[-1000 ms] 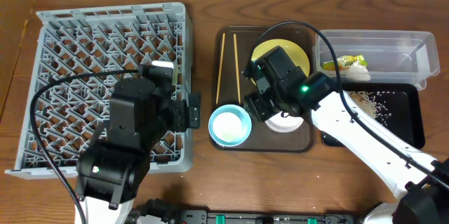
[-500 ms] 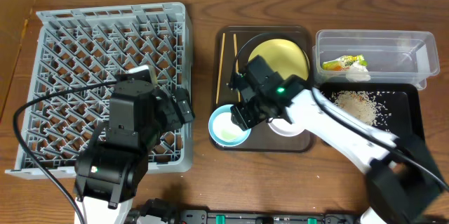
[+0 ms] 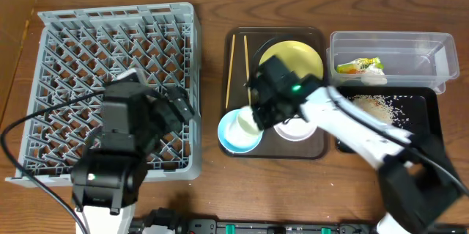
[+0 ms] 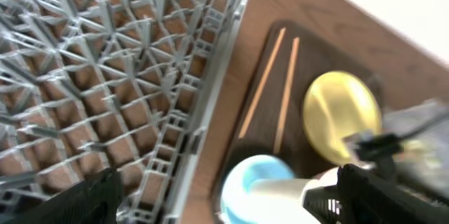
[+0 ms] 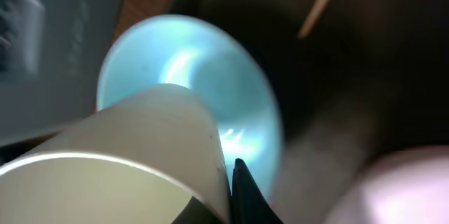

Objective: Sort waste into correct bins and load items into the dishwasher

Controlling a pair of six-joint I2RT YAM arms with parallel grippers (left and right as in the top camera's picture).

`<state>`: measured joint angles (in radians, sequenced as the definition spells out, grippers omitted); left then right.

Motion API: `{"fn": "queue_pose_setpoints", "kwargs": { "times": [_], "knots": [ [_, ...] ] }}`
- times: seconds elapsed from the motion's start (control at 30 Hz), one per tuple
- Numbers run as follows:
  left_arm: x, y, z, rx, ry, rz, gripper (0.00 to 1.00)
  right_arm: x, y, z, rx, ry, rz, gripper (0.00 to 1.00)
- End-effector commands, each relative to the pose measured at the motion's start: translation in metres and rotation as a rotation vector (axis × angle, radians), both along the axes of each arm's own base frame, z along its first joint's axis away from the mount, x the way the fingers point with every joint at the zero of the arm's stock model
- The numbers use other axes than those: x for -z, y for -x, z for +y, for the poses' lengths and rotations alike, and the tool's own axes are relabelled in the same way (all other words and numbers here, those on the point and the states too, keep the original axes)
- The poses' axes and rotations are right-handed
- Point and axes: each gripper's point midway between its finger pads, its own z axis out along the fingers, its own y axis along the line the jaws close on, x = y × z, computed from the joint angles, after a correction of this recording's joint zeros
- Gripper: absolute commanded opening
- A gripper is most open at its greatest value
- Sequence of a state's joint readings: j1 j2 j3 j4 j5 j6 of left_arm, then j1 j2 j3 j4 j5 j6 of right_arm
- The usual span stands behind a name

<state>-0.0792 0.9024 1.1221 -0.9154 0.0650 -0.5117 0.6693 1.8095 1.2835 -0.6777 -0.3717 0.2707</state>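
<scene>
My right gripper (image 3: pixel 253 119) is shut on the wall of the small white cup (image 3: pixel 247 122), one finger (image 5: pixel 243 190) outside its rim. The cup (image 5: pixel 126 161) hangs tilted over the light blue bowl (image 3: pixel 233 137) on the brown serving tray (image 3: pixel 242 39). Beside them are the white bowl (image 3: pixel 297 130), the yellow plate (image 3: pixel 297 58) and two chopsticks (image 3: pixel 230 72). The left gripper (image 3: pixel 176 113) stands open and empty above the right edge of the grey dish rack (image 3: pixel 88 50). In the left wrist view its fingers (image 4: pixel 88 199) frame the rack's edge (image 4: pixel 210 112) and the blue bowl (image 4: pixel 238 178).
At the right, a clear tub (image 3: pixel 410 47) holds the snack wrapper (image 3: pixel 359 65) and crumpled white paper (image 3: pixel 375 77). In front of it a black tray (image 3: pixel 425 135) holds scattered rice scraps (image 3: pixel 374 109). Bare wood lies between rack and serving tray.
My right gripper has moved left from the white bowl to over the blue bowl and closed on the cup. The left arm has drifted left over the rack, still open.
</scene>
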Motion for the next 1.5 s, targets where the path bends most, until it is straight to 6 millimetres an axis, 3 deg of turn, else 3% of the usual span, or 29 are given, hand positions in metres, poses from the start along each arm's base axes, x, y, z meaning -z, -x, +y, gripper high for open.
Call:
{"fn": "queue_pose_setpoints", "kwargs": {
  "times": [0.0, 0.1, 0.23, 0.3, 0.4, 0.63, 0.97, 1.2, 1.47],
  "knots": [
    [-0.020, -0.003, -0.023, 0.123, 0.201, -0.049, 0.98, -0.078, -0.026, -0.014, 0.039, -0.175, -0.125, 0.01],
    [-0.044, -0.003, -0.046, 0.302, 0.399, -0.120, 0.98, -0.131, -0.029, -0.026, -0.033, -0.365, -0.197, 0.01],
    [-0.079, 0.003, -0.071, 0.546, 0.645, -0.198, 0.98, -0.200, -0.014, -0.032, -0.211, -0.678, -0.266, 0.01],
    [-0.093, 0.008, -0.084, 0.675, 0.743, -0.217, 0.98, -0.228, -0.004, -0.033, -0.309, -0.825, -0.277, 0.01],
    [-0.103, 0.016, -0.098, 0.826, 0.850, -0.214, 0.98, -0.250, 0.009, -0.030, -0.423, -0.945, -0.288, 0.01],
    [-0.104, 0.029, -0.123, 0.986, 0.930, -0.166, 0.96, -0.260, 0.015, -0.012, -0.473, -0.969, -0.319, 0.01],
    [-0.108, 0.048, -0.153, 1.143, 0.915, -0.155, 0.85, -0.242, 0.010, 0.011, -0.436, -0.896, -0.334, 0.01],
    [-0.107, 0.047, -0.155, 1.142, 0.902, -0.154, 0.84, -0.248, 0.014, 0.018, -0.452, -0.913, -0.339, 0.01],
    [-0.107, 0.047, -0.156, 1.145, 0.903, -0.152, 0.66, -0.247, 0.011, 0.020, -0.430, -0.901, -0.339, 0.02]
  ]
}}
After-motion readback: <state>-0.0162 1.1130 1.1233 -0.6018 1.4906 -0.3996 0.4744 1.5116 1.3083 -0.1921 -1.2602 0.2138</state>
